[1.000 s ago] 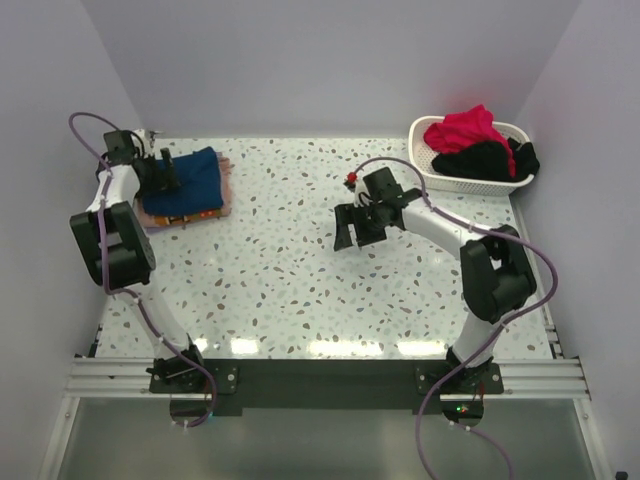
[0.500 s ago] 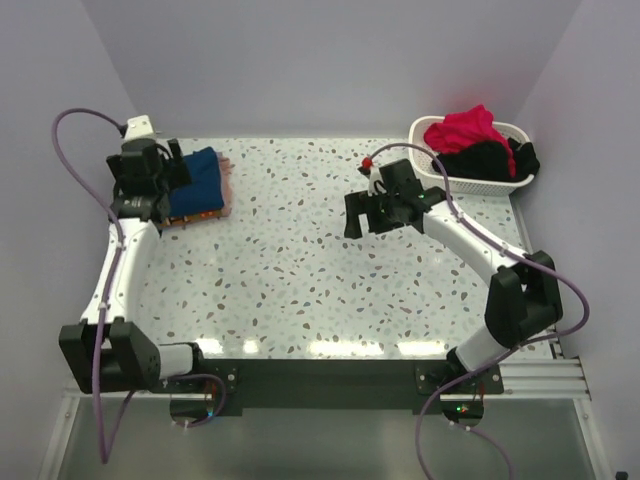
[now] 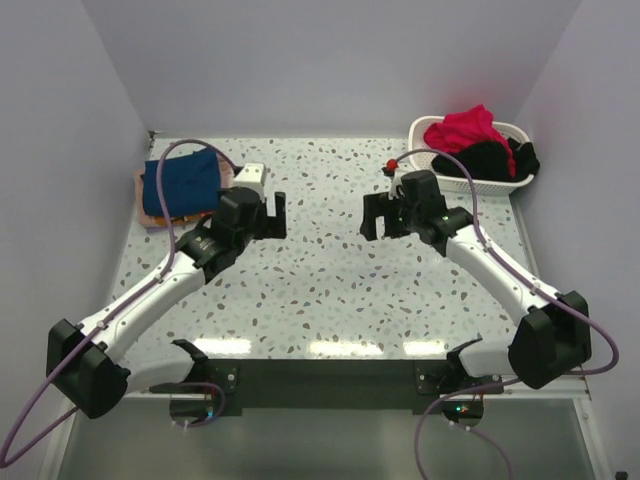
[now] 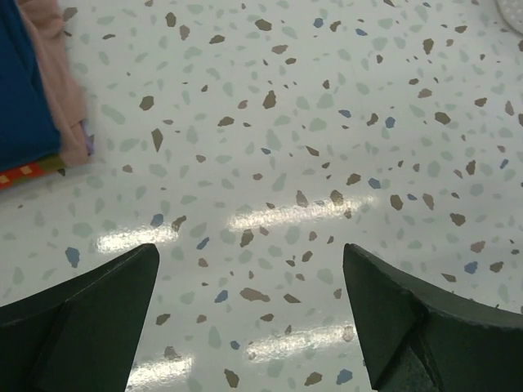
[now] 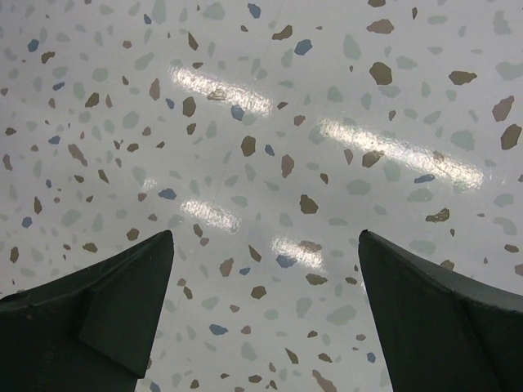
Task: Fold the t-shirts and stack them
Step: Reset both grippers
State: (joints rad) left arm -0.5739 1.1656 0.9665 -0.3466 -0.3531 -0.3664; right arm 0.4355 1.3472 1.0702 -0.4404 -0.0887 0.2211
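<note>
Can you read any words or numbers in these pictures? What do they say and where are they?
No text can be read anywhere.
The folded t-shirts: no print shows, only small red and yellow squares at the stack's edge, no letters.
The basket and the clothes in it: no writing visible.

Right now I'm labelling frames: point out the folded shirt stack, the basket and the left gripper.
folded shirt stack [image 3: 180, 186], top view, dark blue top shirt.
basket [image 3: 480, 186], top view, white front wall.
left gripper [image 4: 249, 265], left wrist view, midway between fingertips.
</note>
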